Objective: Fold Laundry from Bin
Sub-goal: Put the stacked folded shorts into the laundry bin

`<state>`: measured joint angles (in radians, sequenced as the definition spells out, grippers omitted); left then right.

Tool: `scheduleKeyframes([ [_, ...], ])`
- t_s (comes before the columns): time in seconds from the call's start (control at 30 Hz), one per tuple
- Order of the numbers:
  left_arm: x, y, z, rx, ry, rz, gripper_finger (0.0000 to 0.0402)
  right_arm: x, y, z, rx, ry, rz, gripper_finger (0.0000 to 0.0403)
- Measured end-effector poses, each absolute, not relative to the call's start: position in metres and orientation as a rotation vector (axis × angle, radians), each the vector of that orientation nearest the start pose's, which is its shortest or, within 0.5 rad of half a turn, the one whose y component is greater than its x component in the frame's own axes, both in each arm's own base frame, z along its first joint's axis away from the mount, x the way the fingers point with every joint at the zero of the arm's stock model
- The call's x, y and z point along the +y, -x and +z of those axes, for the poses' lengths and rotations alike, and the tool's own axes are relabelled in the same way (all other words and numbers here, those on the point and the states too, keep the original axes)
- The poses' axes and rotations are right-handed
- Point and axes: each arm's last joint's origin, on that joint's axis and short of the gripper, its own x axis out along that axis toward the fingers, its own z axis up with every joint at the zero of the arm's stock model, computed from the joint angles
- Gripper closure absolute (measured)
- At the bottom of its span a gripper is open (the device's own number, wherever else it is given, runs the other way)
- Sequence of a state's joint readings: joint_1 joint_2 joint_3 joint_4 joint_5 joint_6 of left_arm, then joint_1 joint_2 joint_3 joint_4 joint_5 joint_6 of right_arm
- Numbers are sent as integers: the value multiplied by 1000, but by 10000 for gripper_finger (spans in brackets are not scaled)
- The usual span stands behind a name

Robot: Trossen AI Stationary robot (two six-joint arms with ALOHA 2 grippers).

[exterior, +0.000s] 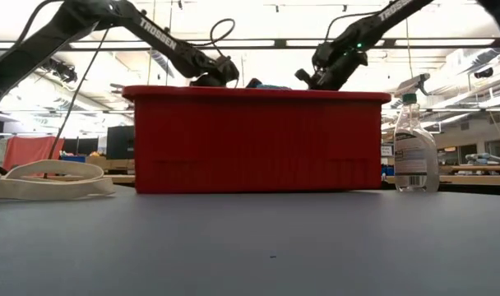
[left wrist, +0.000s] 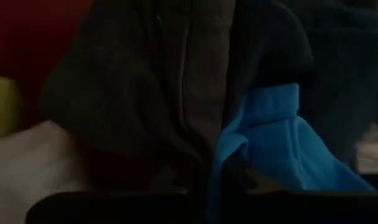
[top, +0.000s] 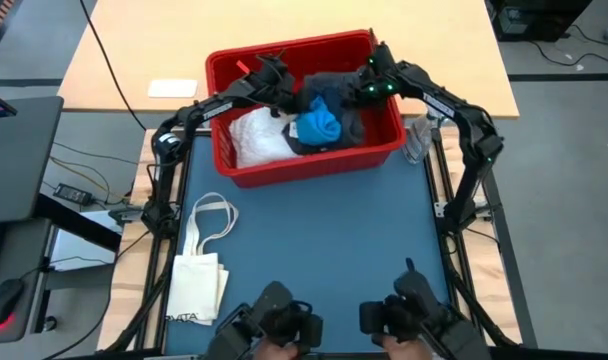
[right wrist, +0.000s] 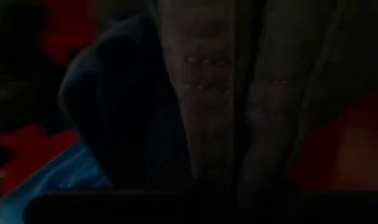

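Note:
The red bin (top: 314,165) stands at the far middle of the blue mat and also shows in the low view (exterior: 250,140). The laundry lies heaped inside it: a white piece (top: 259,140) at the left, a bright blue piece (top: 319,122) in the middle and a dark grey piece (top: 334,85) behind it. My left gripper (top: 287,90) reaches over the bin's left part, just above rim height (exterior: 225,76), shut. It points at the dark grey cloth (left wrist: 152,81) and the blue cloth (left wrist: 282,149). My right gripper (top: 367,80) comes in over the far right part (exterior: 309,78), shut, facing grey cloth (right wrist: 226,93).
A cream tote bag (top: 202,255) lies flat at the mat's left, its handles toward the bin. A clear spray bottle (top: 416,140) stands just right of the bin. Bare blue mat (top: 324,240) stretches in front of the bin. A person's hands hold control handles (top: 284,325) at the near edge.

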<state>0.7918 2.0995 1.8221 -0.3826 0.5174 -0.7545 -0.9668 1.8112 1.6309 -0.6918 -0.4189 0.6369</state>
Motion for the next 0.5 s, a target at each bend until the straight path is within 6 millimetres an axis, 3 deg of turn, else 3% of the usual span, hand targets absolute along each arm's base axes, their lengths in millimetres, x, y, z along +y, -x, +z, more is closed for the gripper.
scheduleKeyframes([
  [0.1,328,-345,263,459,1079,448,359,-327,-237,298,615,-1127,-760,345],
  [0.2,328,-343,262,481,1048,423,333,-331,-240,301,651,-1090,-800,295],
  [0.37,335,-335,263,475,1078,393,290,-328,-236,328,595,-940,-934,200],
  [0.5,345,-323,266,452,1090,330,268,-323,-225,354,545,-804,-1086,167],
])
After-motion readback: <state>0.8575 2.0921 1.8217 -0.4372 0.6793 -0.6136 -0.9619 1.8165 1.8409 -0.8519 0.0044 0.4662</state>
